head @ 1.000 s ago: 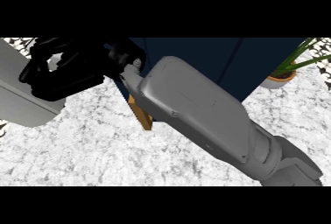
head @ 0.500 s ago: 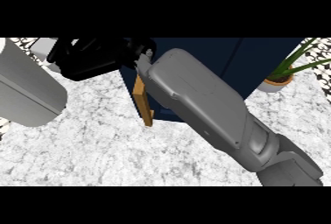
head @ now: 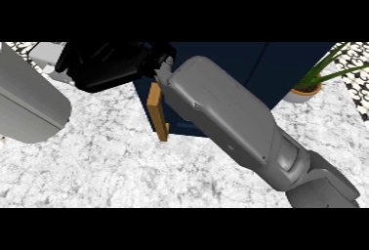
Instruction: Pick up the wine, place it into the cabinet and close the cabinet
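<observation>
At the back of the white marbled worktop (head: pixel 108 161) stands the dark navy cabinet (head: pixel 238 68), its wooden-handled door (head: pixel 157 117) shut; no wine bottle can be made out anywhere. Just left of the door's top, the right black hand (head: pixel 108 66) hangs, and whether its fingers are curled or straight cannot be told. Well right stands a potted green plant (head: pixel 310 88); far left, a grey container (head: pixel 29 102).
</observation>
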Robot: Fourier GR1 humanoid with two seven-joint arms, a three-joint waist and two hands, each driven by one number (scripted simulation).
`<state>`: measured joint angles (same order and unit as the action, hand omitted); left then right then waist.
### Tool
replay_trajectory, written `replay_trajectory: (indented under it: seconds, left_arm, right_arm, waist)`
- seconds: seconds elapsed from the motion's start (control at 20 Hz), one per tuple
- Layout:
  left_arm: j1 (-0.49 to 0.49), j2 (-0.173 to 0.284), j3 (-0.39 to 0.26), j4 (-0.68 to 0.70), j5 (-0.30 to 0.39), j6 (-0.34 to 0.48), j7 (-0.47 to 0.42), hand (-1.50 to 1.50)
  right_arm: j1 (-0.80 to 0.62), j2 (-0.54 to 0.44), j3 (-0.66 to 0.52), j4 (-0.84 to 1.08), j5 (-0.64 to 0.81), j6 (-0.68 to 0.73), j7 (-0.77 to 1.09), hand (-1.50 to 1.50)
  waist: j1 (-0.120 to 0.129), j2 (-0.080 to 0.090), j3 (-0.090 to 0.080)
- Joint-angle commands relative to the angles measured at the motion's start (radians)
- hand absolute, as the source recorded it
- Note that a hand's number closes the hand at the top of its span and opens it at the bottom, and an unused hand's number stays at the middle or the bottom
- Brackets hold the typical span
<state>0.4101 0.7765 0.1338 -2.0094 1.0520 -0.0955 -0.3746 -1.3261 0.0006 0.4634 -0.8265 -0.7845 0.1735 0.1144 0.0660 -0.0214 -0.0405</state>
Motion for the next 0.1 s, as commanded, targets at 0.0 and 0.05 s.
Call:
replay_trajectory:
  seconds: [0.0, 0.05]
  left_arm:
    - [-0.015, -0.010, -0.036, -0.022, 0.005, 0.014, 0.019, -1.50]
    - [-0.022, -0.012, -0.039, -0.029, 0.012, 0.025, 0.025, -1.50]
  right_arm:
    - [0.056, -0.159, -0.080, 0.140, 0.028, -0.074, -0.033, 1.50]
    - [0.045, -0.160, -0.079, 0.147, 0.023, -0.069, -0.032, 1.50]
  waist:
    - [-0.071, 0.055, 0.039]
    - [-0.069, 0.058, 0.039]
